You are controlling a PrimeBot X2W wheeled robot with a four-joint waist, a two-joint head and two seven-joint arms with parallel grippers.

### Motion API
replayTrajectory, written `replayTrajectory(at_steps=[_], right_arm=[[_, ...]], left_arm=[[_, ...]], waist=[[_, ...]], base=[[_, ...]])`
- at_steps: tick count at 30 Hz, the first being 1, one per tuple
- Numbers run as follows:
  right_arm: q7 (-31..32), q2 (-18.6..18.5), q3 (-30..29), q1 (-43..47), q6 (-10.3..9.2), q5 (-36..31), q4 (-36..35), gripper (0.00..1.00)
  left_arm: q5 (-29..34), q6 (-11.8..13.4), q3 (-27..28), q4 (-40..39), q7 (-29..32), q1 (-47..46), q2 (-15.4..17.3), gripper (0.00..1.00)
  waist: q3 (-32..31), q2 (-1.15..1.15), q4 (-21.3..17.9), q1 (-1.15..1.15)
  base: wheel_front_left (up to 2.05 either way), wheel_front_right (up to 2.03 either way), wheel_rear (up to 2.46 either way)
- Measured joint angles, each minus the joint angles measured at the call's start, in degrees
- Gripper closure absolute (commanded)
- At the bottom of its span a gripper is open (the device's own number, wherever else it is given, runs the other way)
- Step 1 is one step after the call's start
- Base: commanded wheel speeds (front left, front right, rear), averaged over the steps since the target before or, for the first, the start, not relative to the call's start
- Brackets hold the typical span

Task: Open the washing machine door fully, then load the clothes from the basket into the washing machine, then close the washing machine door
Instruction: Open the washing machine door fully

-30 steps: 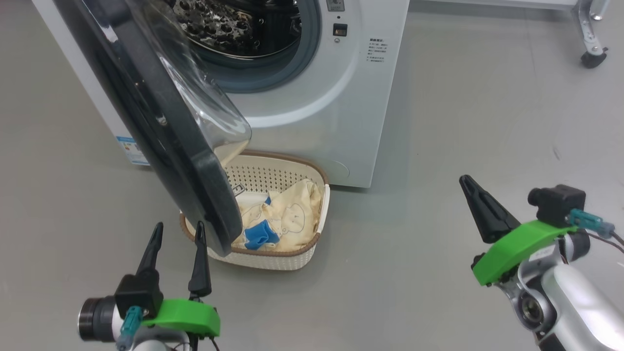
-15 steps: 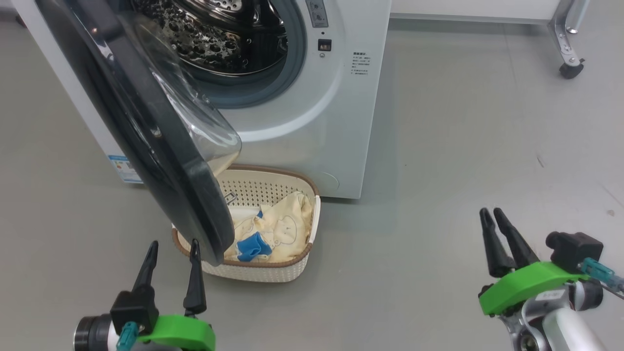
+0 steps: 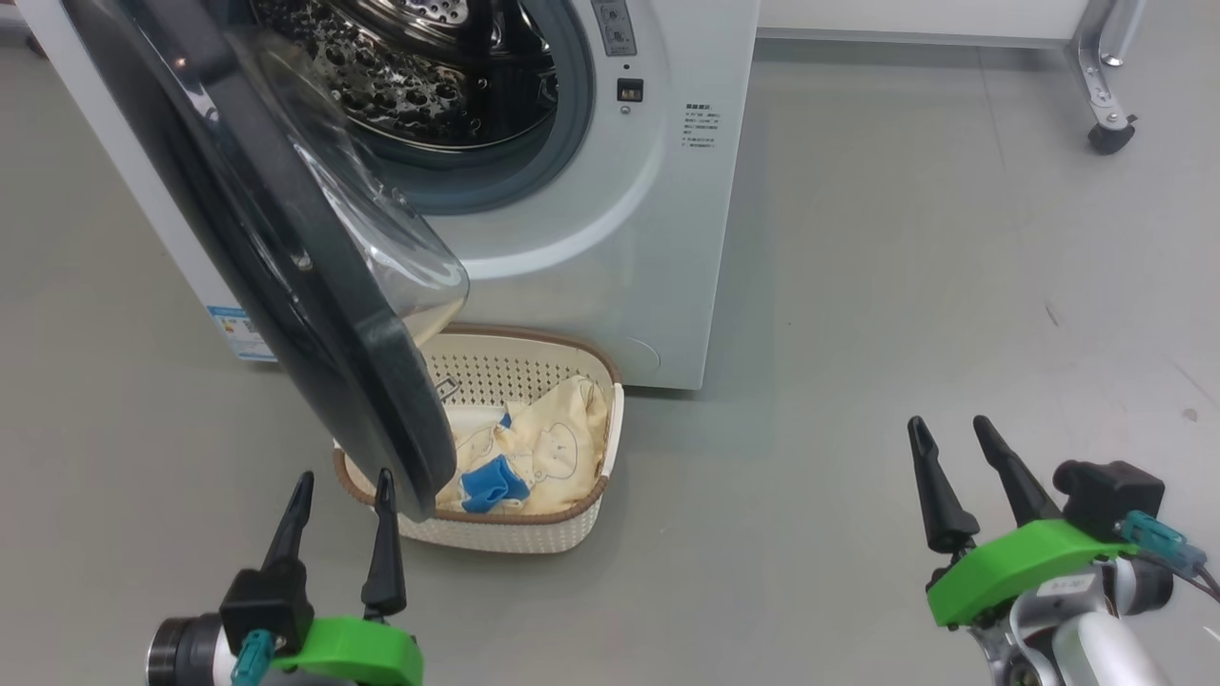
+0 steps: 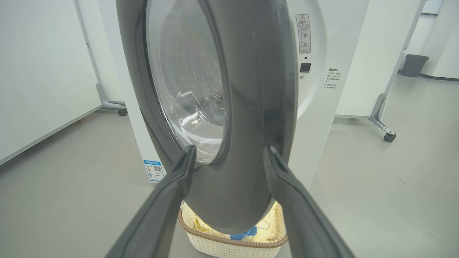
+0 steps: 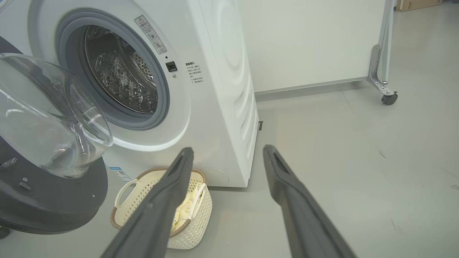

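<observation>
The white washing machine (image 3: 610,238) stands with its steel drum (image 5: 118,79) exposed. Its black-rimmed washing machine door (image 3: 315,314) is partly swung out and hangs over the left part of the cream basket (image 3: 562,529) on the floor. Pale yellow clothes (image 3: 553,443) with a blue patch lie in the basket. My left gripper (image 3: 344,476) is open just in front of the door's lower rim (image 4: 251,107), its fingers either side of the edge without touching. My right gripper (image 3: 948,424) is open and empty, well to the right of the basket (image 5: 193,229).
A white partition on a metal frame with a caster (image 3: 1106,138) stands behind and to the right of the machine. Grey floor stretches between the machine and my right arm. A dark bin (image 4: 414,64) sits far back.
My right gripper's fingers, together a second ago, have spread open. It sits lower in the head view, which has itself shifted. The left gripper and the door hold as before.
</observation>
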Motion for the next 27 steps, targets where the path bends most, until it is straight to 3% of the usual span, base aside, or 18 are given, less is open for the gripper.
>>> replayTrajectory(at_steps=[27], right_arm=[[0.3, 0.4, 0.2, 0.0, 0.0, -0.9, -0.6, 0.0]], left_arm=[[0.0, 0.1, 0.0, 0.0, 0.0, 0.0, 0.0, 0.0]], waist=[[0.5, 0.0, -0.1, 0.0]], base=[[0.0, 0.0, 0.0]])
